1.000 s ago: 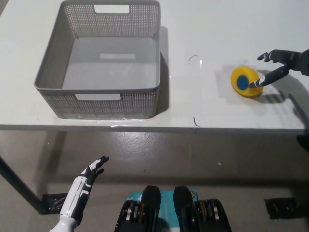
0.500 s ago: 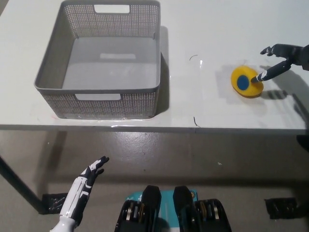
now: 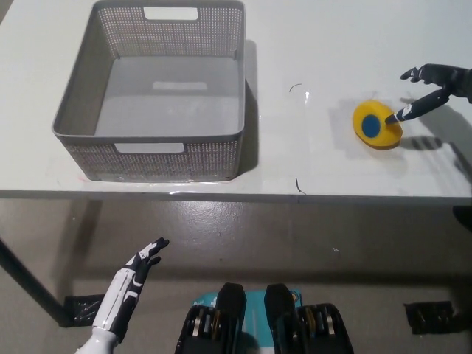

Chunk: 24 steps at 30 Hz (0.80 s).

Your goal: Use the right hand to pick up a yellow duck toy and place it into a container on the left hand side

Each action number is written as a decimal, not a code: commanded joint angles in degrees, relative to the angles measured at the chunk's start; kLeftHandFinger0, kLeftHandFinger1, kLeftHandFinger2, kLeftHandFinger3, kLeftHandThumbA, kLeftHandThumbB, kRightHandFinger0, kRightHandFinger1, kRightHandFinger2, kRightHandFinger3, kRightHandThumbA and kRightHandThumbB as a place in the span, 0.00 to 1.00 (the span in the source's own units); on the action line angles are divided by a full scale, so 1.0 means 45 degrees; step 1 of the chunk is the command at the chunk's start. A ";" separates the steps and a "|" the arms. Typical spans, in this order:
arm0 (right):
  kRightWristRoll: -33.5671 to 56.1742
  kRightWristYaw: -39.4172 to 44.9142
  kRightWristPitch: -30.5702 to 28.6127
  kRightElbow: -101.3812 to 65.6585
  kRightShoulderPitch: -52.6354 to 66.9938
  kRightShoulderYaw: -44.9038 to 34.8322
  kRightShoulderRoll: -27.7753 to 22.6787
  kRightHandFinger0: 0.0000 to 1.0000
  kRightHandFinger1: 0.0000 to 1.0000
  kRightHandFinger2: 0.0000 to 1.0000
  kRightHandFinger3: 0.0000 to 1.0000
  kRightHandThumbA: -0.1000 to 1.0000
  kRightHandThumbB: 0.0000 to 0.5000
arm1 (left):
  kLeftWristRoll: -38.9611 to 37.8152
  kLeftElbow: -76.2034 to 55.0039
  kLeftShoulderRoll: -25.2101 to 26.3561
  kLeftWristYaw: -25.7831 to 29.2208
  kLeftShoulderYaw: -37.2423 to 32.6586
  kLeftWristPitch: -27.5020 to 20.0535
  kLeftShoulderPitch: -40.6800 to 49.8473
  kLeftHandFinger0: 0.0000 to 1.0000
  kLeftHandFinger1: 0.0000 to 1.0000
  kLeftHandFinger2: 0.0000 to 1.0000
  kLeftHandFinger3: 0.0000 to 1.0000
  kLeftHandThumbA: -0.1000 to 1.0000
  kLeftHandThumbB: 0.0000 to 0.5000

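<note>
A yellow duck toy (image 3: 377, 125) with a blue round patch lies on the white table (image 3: 310, 155) at the right. My black right hand (image 3: 434, 85) hovers just right of it, open, with one fingertip (image 3: 402, 115) reaching down to the toy's right edge. The hand holds nothing. A grey perforated basket (image 3: 158, 147) stands empty on the table's left side. My white left hand (image 3: 136, 274) rests low at the lower left, below the table's front edge, with its fingers spread.
The table's front edge runs across the picture at about mid-height, with grey floor below it. Bare tabletop lies between the basket and the toy. A dark table leg (image 3: 26, 284) slants at the lower left.
My right hand has lifted and drawn back toward the right, off the toy's blue patch to its right edge. The toy has barely shifted. The left hand is still.
</note>
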 commanded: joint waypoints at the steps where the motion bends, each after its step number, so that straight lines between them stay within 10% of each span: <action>1: 0.0289 -0.0383 -0.0730 0.0113 -0.0963 -0.0270 -0.0128 1.00 1.00 1.00 1.00 1.00 1.00 | 0.0021 -0.0100 0.0188 -0.0097 -0.0026 -0.0513 -0.0242 1.00 1.00 1.00 1.00 1.00 1.00; 24: 0.0955 -0.0568 -0.0750 0.1514 -0.1129 -0.0949 0.0959 1.00 1.00 1.00 1.00 0.98 1.00 | 0.0348 -0.0058 0.0172 0.0026 -0.0069 -0.0508 -0.0474 1.00 1.00 0.95 1.00 1.00 1.00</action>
